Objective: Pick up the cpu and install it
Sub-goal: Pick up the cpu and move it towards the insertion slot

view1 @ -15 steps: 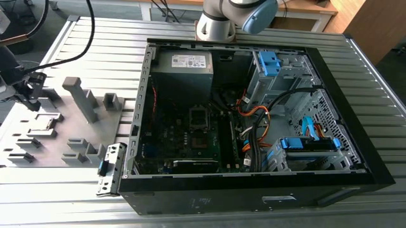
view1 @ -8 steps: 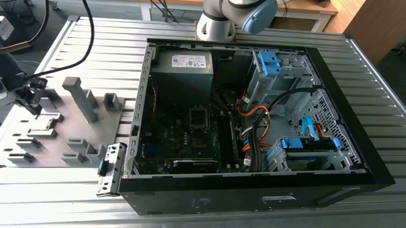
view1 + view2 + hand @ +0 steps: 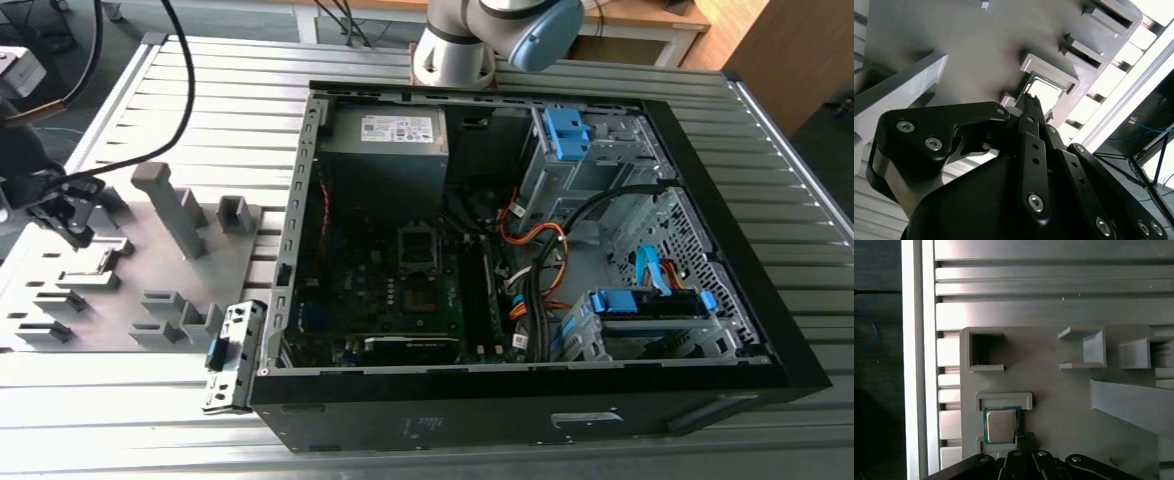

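"Locating the cpu (image 3: 1000, 425): where is it?"
"Flat in a recess of the grey fixture plate (image 3: 1064, 405), beside the case (image 3: 467, 410)."
"Gripper (image 3: 1021, 436) condition?"
"Fingers pressed together, holding nothing, tips just over the cpu's edge; contact cannot be determined."

Robotics workshop: ribbed aluminium surface (image 3: 747, 130), opened black metal computer case (image 3: 534, 415), grey plastic fixture plate (image 3: 140, 275), pale grey robot arm (image 3: 467, 40).

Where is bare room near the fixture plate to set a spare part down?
Bare slatted table runs between the fixture plate and the arm's base, and again below the plate at the exterior view's lower left. Crowded: the plate's blocks around the tool and cpu, and the cabled interior of the case.
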You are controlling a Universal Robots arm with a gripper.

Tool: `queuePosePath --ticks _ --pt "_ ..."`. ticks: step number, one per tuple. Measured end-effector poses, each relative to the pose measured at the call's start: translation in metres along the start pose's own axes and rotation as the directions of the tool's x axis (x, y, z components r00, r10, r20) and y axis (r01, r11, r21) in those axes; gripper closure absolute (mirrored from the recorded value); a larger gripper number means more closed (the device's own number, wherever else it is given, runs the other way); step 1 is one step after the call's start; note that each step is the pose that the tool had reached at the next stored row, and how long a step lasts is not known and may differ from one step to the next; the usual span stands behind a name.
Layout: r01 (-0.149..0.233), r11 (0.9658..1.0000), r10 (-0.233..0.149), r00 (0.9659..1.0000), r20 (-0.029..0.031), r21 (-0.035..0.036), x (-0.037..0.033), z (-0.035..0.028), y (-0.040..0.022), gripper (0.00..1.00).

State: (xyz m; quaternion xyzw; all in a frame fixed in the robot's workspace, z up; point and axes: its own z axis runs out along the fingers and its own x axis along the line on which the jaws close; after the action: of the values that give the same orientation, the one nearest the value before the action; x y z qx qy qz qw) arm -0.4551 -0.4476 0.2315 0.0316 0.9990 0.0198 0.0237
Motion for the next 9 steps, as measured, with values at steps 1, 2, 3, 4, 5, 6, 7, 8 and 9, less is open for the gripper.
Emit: queuePosePath --ticks 1,2,3,4,5,6,7,8,9 --pt "-0.008 1.0000 0.008 1.0000 0.0001 0.0004 0.0000 0.0001 0.0000 0.89" --pt "-0.008 1.0000 0.008 1.0000 0.0002 0.0005 0.0000 0.0001 0.0000 0.89" --pt "-0.008 1.0000 0.008 1.0000 0.0002 0.0006 0.0000 0.0002 0.0000 0.89" --pt "-0.008 1.0000 0.008 1.0000 0.0004 0.0006 0.0000 0.0003 0.0000 0.89" --pt "-0.008 1.0000 0.008 1.0000 0.0003 0.0007 0.0000 0.0002 0.0000 0.89" --pt "-0.009 1.0000 0.009 1.0000 -0.0023 0.0009 0.0000 0.0005 0.0000 0.89" --pt "-0.009 1.0000 0.009 0.9999 -0.0143 0.0018 0.0000 0.0007 0.0001 0.89" --pt "-0.009 1.0000 0.010 0.9997 -0.0220 0.0023 0.0000 0.0008 0.0001 0.89" --pt "-0.010 1.0000 0.010 0.9997 -0.0228 0.0023 0.0001 0.0008 0.0001 0.89"
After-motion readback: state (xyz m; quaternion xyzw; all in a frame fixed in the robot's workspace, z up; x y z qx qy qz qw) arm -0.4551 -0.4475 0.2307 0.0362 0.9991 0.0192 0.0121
